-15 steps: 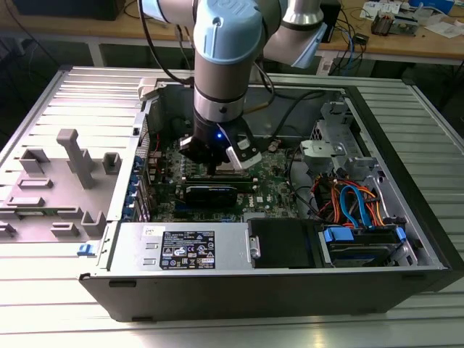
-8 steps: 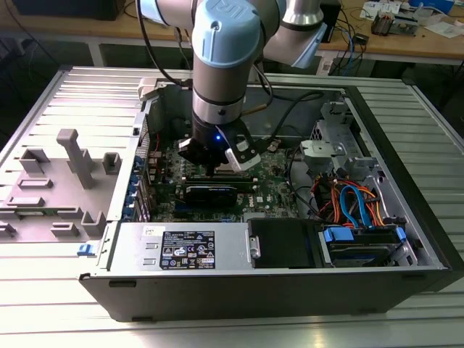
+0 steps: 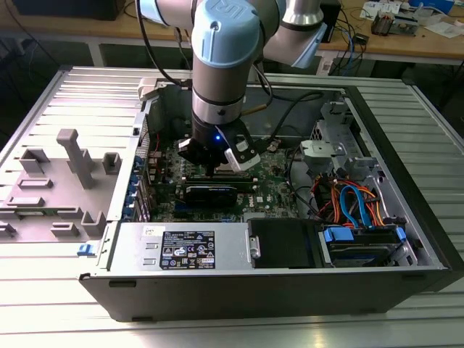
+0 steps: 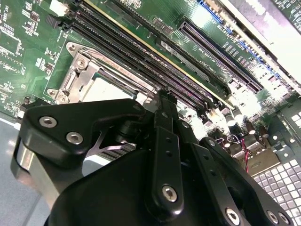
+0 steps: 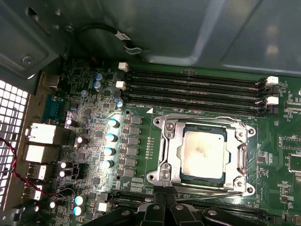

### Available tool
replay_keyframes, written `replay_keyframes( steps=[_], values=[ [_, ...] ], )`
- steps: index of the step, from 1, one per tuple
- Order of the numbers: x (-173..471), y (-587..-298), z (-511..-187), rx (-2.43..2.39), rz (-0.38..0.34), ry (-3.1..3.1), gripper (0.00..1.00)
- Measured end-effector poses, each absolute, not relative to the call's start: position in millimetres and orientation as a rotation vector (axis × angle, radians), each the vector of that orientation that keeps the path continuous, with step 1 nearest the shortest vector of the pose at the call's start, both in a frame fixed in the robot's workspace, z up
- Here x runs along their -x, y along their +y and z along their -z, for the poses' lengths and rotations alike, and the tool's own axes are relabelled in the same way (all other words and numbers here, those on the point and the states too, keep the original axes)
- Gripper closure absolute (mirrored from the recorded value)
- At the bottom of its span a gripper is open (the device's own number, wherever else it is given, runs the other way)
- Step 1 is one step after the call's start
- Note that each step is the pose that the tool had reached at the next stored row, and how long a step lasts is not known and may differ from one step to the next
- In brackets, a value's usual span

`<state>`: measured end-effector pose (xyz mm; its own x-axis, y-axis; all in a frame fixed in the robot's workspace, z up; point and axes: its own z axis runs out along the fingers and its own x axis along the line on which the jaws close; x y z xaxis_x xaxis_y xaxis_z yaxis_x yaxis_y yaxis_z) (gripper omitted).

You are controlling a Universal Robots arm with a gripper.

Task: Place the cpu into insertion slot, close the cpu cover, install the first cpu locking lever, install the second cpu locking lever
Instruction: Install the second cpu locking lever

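Note:
The cpu [image 5: 202, 153], a silvery square chip, lies in the insertion slot [image 5: 205, 155] on the green motherboard [image 3: 272, 181]. The cpu cover [image 5: 168, 150], a silver frame with a square window, lies flat around the chip. A thin metal locking lever [image 5: 211, 189] runs along the socket edge nearest my gripper, and another lever [image 5: 242, 153] lies along the opposite side. My gripper [image 5: 163, 189] looks shut, its black fingertips together just beside a socket corner; they do not pinch the lever. From behind, my gripper [image 4: 162, 96] hangs over the socket frame [image 4: 77, 77]. In the exterior view my gripper [image 3: 216, 170] reaches down into the open case.
Long black memory slots [image 5: 197, 89] run beside the socket, with capacitors [image 5: 112, 136] on another side. The case holds a power supply [image 3: 181, 250], a drive cage with blue and orange cables [image 3: 355, 206], and metal walls [image 3: 402, 181]. A grey fixture tray [image 3: 58, 181] sits at the exterior view's left.

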<state>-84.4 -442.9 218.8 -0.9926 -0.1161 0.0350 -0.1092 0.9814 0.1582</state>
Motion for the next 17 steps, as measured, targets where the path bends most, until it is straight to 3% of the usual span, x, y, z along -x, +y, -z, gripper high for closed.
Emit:
replay_keyframes(
  steps=[17],
  values=[
    [94.2, -449.7, -216.0, -0.177, 0.294, -3.079, 0.89]
  ],
)
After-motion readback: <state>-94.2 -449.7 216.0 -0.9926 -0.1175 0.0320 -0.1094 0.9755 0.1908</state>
